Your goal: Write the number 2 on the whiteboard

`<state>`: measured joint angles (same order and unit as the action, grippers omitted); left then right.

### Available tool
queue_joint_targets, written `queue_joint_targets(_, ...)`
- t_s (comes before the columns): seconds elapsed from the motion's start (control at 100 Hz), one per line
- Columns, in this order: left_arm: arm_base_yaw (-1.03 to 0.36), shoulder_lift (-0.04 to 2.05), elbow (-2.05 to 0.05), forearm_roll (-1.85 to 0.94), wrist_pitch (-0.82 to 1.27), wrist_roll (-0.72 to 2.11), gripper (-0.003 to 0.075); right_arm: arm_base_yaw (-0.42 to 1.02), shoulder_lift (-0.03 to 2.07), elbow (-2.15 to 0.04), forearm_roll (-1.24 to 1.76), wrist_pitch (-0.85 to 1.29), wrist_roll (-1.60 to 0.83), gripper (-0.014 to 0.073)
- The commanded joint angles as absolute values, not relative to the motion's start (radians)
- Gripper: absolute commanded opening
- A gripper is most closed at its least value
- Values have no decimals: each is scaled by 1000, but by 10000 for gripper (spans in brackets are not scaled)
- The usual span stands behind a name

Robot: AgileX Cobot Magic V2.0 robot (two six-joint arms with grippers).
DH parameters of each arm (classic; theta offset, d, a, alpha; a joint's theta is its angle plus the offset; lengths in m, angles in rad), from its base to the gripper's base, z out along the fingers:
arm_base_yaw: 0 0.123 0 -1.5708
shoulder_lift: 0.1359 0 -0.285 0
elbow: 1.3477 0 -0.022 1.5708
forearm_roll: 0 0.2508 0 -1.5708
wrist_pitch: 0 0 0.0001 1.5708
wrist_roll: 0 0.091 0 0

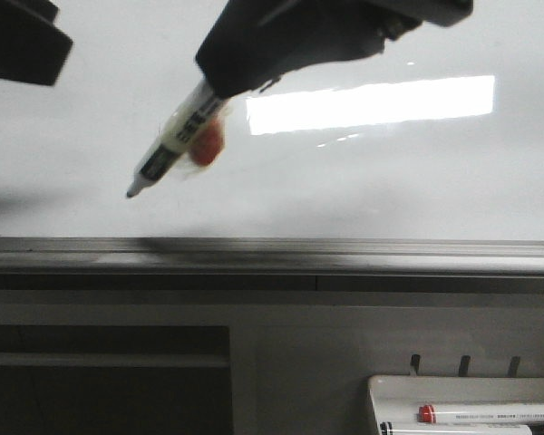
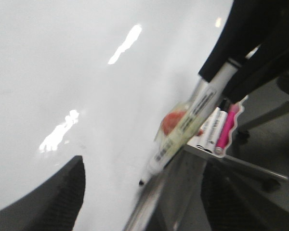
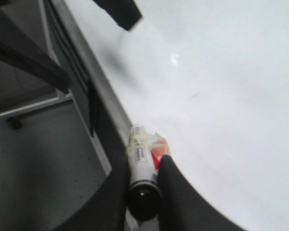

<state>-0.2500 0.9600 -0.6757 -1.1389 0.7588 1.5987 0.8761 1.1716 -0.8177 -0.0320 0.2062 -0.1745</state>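
Observation:
The whiteboard [image 1: 390, 181] fills the upper front view, glossy white, with a grey rail [image 1: 344, 258] along its bottom. No number 2 shows on it. My right gripper [image 1: 225, 80] is shut on a white marker [image 1: 177, 145] with tape and a red patch. The marker's black tip [image 1: 131, 192] points down-left, close to the board just above the rail; I cannot tell if it touches. The right wrist view shows the fingers clamped on the marker [image 3: 143, 168]. My left gripper [image 1: 18, 41] hangs at the upper left, open and empty [image 2: 144, 202].
A bright rectangular light reflection [image 1: 372, 104] lies on the board at upper right. A small white tray [image 1: 390, 390] with a red-capped marker [image 1: 490, 414] sits below the rail at bottom right. A dark opening [image 1: 100, 381] is at lower left.

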Motion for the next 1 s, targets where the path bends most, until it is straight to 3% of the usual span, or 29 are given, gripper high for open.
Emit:
queue_joint_targets(0.0,-187,904,-712,-1189,730,1557,388,817,1154,-874,-52,128,-175,-71)
queue_joint_targets(0.22,-90,821,-712,-1280,679,1505,-22,743,1164,-913,-52,87,-175,-71)
queue_joint_targets(0.6,-88,813,-712,-1315,681,1508,-20,615,1149,-943,-58,142,-175,-69)
queue_joint_targets(0.82,-88,813,-712,-1317,681,1508,-20,635,1097,-885,-49,291,-138,-69)
queue_joint_targets(0.99,-88,813,-712,-1317,681,1508,-20,738,1178,-848,-35,214,-136,-69)
